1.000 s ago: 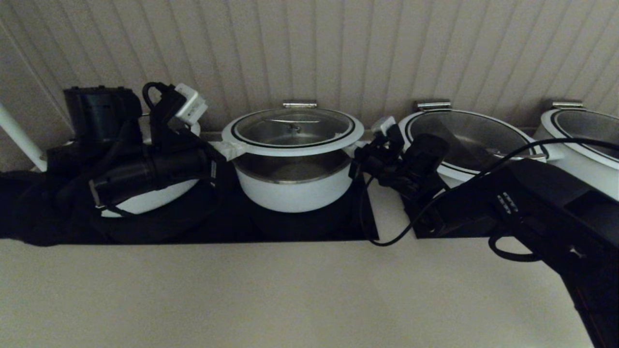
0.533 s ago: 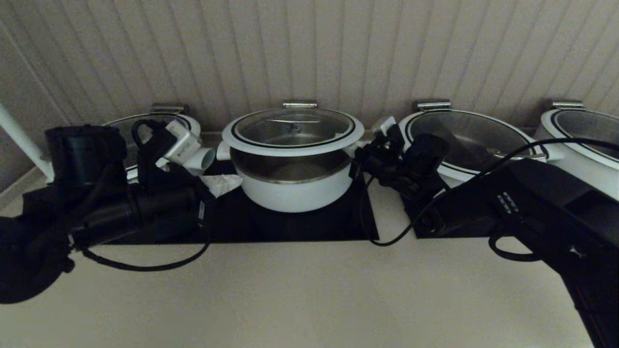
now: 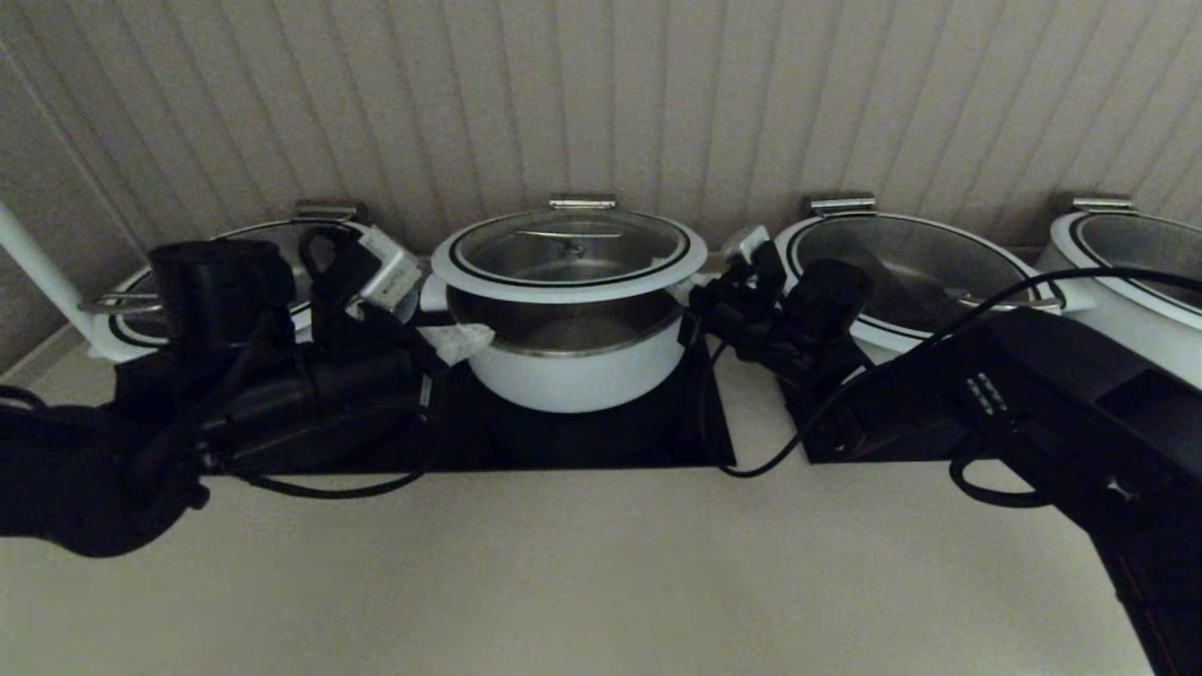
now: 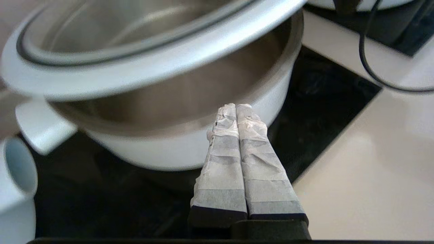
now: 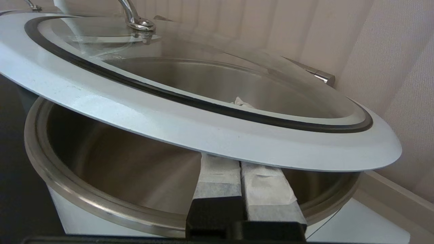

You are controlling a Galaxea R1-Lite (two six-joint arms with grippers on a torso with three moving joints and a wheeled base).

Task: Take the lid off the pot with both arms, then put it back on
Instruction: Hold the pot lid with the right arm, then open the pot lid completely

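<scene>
The lid [image 3: 568,252] is tilted over the pot [image 3: 573,371], its front raised, with the steel inner bowl showing in the gap. My right gripper [image 3: 693,296] is at the lid's right edge. In the right wrist view it [image 5: 240,162] is shut, its tips tucked under the white rim of the lid [image 5: 203,128]. My left gripper [image 3: 460,340] is shut and empty beside the pot's left wall, below the lid and apart from it. In the left wrist view its tips [image 4: 236,107] point at the pot [image 4: 169,149], near the stub handle [image 4: 40,125].
Wider white pots with glass lids stand at the left [image 3: 235,244], right [image 3: 911,263] and far right [image 3: 1136,263]. The pots sit on black cooktop plates [image 3: 563,441]. A ribbed wall stands close behind. A black cable [image 3: 751,465] loops onto the pale counter [image 3: 601,582].
My left gripper has left the lid's left rim, dropped back and down, then come in again beside the pot's wall. The lid and the right gripper have not moved.
</scene>
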